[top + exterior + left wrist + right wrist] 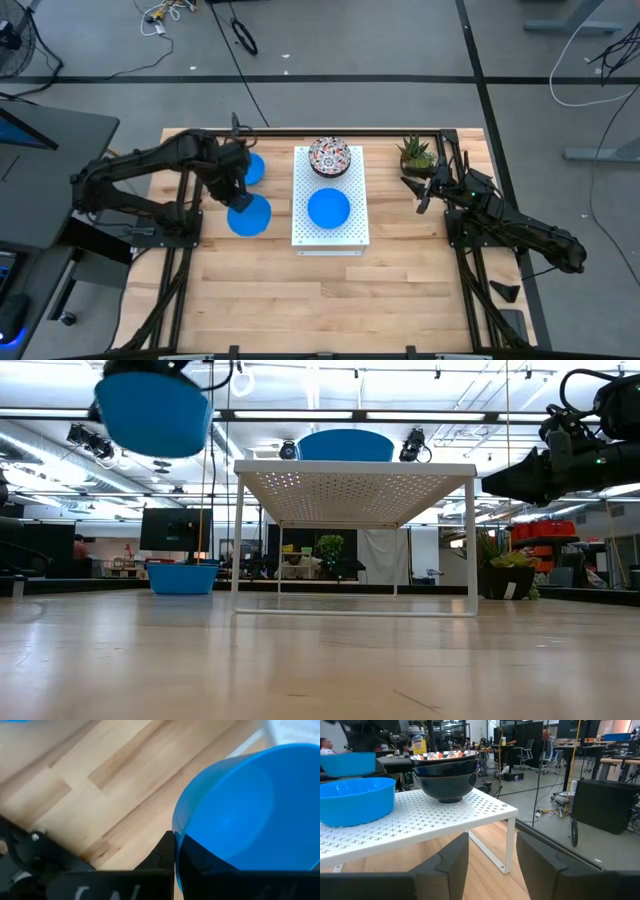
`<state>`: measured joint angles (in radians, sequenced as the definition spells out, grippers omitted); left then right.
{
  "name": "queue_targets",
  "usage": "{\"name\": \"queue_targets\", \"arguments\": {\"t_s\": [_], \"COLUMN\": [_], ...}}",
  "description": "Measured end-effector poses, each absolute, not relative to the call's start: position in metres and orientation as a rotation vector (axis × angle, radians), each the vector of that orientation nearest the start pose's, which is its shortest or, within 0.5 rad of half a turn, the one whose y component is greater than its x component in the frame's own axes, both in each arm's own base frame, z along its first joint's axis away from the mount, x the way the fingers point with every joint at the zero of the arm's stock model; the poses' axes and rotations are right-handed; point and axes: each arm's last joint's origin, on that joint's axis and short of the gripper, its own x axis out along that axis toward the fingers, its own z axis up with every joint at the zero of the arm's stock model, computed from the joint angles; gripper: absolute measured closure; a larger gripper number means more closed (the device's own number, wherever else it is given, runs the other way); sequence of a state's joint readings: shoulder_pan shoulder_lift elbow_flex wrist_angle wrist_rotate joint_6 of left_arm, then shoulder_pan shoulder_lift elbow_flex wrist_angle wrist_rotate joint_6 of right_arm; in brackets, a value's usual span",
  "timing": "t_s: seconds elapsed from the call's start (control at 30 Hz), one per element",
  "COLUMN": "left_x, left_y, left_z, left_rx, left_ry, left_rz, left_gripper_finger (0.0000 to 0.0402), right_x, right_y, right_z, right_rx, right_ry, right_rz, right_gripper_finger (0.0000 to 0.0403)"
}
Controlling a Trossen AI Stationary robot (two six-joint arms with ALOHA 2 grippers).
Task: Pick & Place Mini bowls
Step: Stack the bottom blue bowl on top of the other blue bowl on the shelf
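The left gripper (240,195) clamps the rim of a blue bowl (249,214), lifted above the table; the white board (355,225) lies beyond its fingers. The right gripper (420,192) waits, fingers spread.

Open table toward 6 o'clock, clutter toward 12

We see bare table (330,300) across the 6 o'clock half; the white board (330,232) with its bowls blocks the centre, a blue bowl (252,168) sits at 10 o'clock, a plant (416,153) at 1.
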<state>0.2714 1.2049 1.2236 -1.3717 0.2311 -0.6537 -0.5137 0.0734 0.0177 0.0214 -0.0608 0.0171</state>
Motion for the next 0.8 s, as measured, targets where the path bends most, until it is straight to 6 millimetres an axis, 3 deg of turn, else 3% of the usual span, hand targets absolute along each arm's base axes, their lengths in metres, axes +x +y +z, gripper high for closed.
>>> {"name": "queue_targets", "arguments": {"t_s": [0.33,0.57,0.8], "left_x": [0.2,0.215,0.216], "left_y": [0.051,0.055,0.057], "left_z": [0.356,0.365,0.369], "left_rx": [-0.789,-0.708,-0.708], "left_ry": [1.368,1.361,1.346], "left_rz": [0.4,0.281,0.286], "left_gripper_finger": [0.0398,0.0398,0.0398], "right_x": [0.089,0.089,0.089], "right_y": [-0.048,-0.048,-0.048], "right_z": [0.166,0.166,0.166], "right_rx": [0.027,0.027,0.027], "right_ry": [0.029,0.029,0.029], "right_rz": [-0.453,-0.453,-0.453], "right_gripper_finger": [0.0234,0.0234,0.0234]}}
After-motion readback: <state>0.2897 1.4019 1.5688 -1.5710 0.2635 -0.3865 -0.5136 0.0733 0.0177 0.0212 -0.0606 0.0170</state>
